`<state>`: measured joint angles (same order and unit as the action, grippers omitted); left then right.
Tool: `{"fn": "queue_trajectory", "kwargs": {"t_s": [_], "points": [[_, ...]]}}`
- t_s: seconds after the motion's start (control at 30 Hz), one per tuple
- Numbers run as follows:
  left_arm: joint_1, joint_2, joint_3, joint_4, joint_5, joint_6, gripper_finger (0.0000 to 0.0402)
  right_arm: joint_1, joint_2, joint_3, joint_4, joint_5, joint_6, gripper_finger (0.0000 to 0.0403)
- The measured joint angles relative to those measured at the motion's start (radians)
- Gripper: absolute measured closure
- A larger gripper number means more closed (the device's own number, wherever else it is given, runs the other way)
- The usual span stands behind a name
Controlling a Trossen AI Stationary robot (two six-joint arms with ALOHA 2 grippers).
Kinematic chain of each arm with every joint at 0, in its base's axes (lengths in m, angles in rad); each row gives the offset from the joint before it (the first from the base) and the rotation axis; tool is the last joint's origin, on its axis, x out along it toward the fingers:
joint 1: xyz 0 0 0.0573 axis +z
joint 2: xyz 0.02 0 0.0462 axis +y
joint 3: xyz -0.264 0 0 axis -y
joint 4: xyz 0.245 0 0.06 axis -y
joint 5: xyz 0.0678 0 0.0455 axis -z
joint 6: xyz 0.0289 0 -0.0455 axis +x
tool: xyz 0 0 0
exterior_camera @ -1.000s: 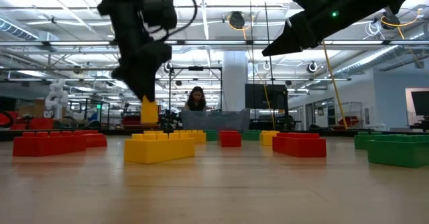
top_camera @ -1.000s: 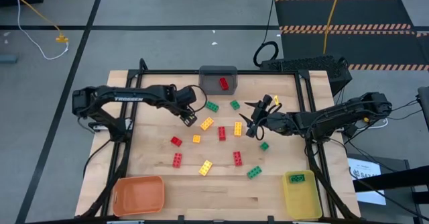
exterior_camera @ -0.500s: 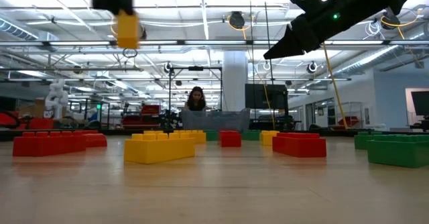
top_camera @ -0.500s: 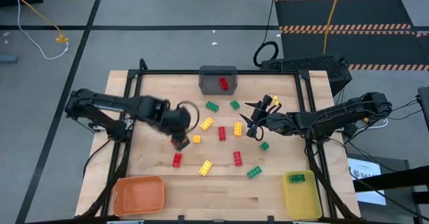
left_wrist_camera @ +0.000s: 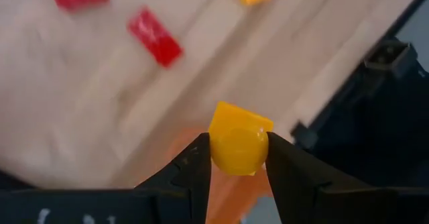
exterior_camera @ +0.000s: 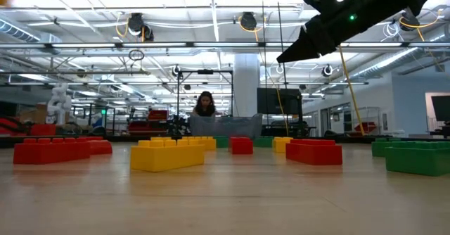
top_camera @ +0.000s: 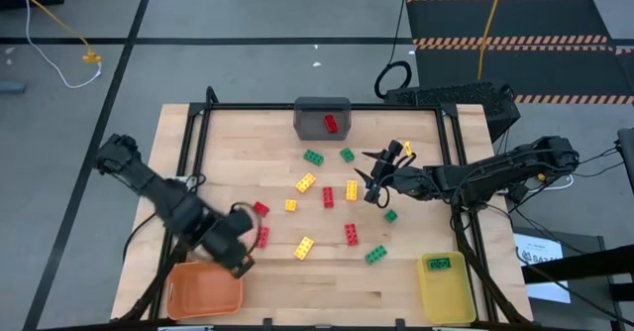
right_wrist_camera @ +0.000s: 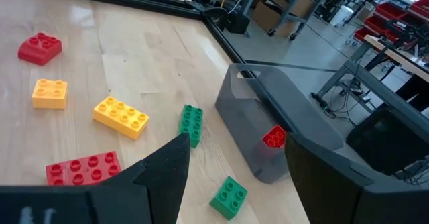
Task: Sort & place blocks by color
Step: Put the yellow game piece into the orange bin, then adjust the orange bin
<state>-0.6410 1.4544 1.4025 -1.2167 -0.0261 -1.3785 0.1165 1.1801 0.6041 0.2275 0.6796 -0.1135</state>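
One yellow block lifted, now at the orange bin

Left fingers (left_wrist_camera: 238, 174) clamped on a small yellow block (left_wrist_camera: 238, 143). Since a second ago the left arm has swung away from the scattered blocks and now hangs at the rim of the orange bin (top_camera: 203, 289), which shows directly beneath the fingers in the wrist view. Judgement: carry is nearly done; release comes next.

Right fingers (right_wrist_camera: 231, 167) stand apart, empty, hovering unmoved above the worktop (top_camera: 327, 272). Ahead of them: gray bin (right_wrist_camera: 281, 133) holding a red block (right_wrist_camera: 273, 138), green blocks just beside it.

Roughly a dozen blocks remain loose.
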Motion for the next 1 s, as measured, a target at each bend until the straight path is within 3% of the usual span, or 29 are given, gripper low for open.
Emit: {"fn": "queue_trajectory", "kwargs": {"t_s": [0.2,0.37,0.7,1.0], "points": [[-0.170,0.025,-0.001,-0.014,0.000,-0.249,0.0275,0.000,0.000,0.000,0.000,0.000,0.023,0.0170],[-0.244,0.090,-0.001,-0.008,0.001,-0.325,0.0275,0.001,0.000,0.000,0.007,0.000,0.030,0.0170],[-0.232,0.211,-0.001,-0.009,0.061,-0.208,0.0268,0.002,0.000,0.000,0.007,0.000,0.049,0.0170],[-0.201,0.214,-0.001,-0.010,0.094,-0.152,0.0191,0.003,0.000,0.000,0.007,0.000,0.050,0.0170]]}}
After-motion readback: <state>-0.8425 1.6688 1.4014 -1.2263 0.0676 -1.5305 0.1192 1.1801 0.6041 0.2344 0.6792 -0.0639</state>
